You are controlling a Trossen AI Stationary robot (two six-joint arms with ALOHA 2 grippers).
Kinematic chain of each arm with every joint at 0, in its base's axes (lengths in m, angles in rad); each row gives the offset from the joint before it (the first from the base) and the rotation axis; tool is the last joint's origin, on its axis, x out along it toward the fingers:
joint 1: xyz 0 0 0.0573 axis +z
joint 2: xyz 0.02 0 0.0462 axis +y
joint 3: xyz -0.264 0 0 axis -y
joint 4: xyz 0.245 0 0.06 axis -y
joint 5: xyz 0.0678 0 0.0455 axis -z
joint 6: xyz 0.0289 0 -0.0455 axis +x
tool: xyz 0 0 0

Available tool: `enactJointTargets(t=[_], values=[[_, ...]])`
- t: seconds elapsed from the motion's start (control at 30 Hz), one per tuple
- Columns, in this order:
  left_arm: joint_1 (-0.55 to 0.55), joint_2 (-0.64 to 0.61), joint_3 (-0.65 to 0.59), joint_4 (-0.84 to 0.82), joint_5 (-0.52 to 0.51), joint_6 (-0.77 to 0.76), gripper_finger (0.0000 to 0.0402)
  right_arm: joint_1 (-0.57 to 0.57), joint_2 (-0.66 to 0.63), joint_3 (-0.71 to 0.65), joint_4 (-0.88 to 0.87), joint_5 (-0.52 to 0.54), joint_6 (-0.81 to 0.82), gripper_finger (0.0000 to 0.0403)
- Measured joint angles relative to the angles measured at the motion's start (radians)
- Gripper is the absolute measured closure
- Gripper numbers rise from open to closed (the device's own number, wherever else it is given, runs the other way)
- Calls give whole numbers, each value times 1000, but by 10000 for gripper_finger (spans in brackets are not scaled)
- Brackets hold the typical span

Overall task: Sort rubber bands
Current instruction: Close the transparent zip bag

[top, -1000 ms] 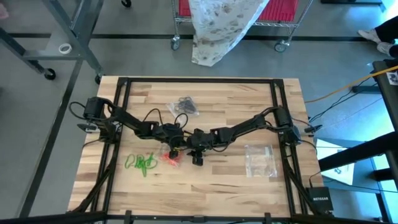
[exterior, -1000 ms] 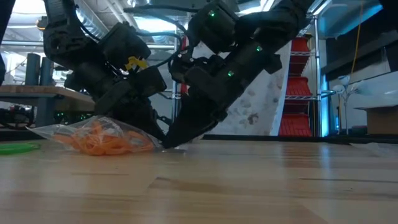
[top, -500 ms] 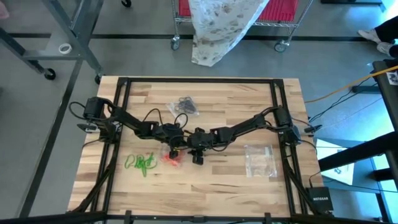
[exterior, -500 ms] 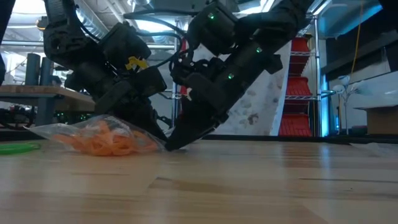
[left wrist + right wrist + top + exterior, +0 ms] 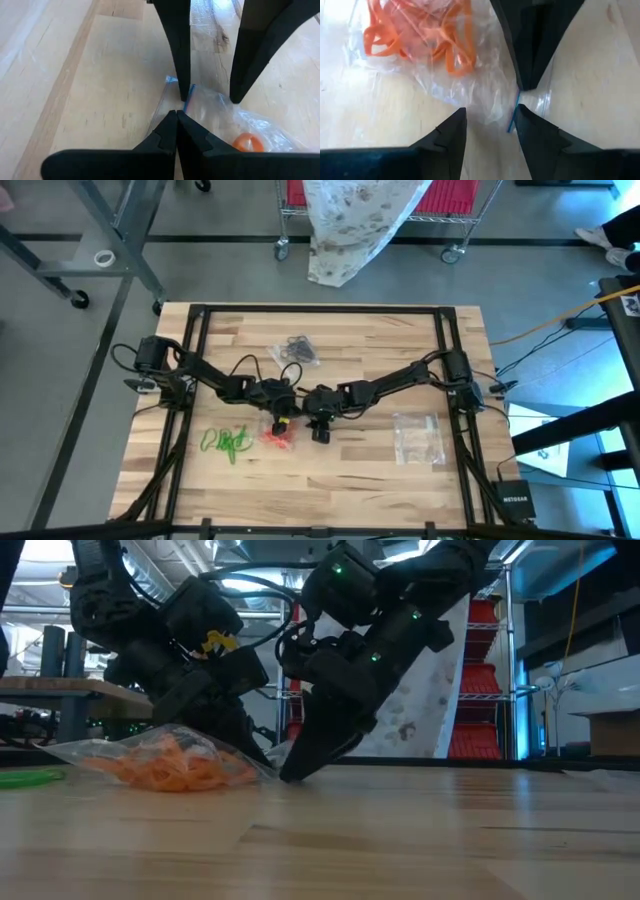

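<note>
With our left gripper (image 5: 176,116) clenched on the bag (image 5: 420,60) mouth, our right gripper (image 5: 489,125), jaws released astride it, may tear the film.

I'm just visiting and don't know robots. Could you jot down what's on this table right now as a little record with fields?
Surface: wooden table
Left gripper: shut, pinching the edge of the bag of orange bands
Right gripper: open, fingers astride the same bag's edge
Bag of orange bands: clear plastic, mid-table, orange loops inside
Green bands: loose heap on the wood, left of the orange bag
Black bands: in a clear bag toward the far edge
Empty bag: clear, flat, on the right side
</note>
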Motion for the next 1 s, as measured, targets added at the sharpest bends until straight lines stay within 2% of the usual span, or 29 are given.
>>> enactJointTargets(t=[0.4, 0.57, 0.67, 0.83, 1.0], values=[[0, -1, -1, -2, 4, 0, 400, 48, -15, -1, -70, -30, 49, 240], [0, 0, -1, -1, 3, 0, 400, 49, -88, -9, -141, -55, 58, 240], [0, -9, -2, -1, 3, 0, 400, 49, -137, -17, -175, -18, 57, 240], [-4, -97, -6, -48, -8, -29, 400, 48, -141, -12, -79, 52, 41, 240], [-5, -244, -1, -113, -5, -32, 400, 47, -113, -10, 24, 85, 22, 240]])
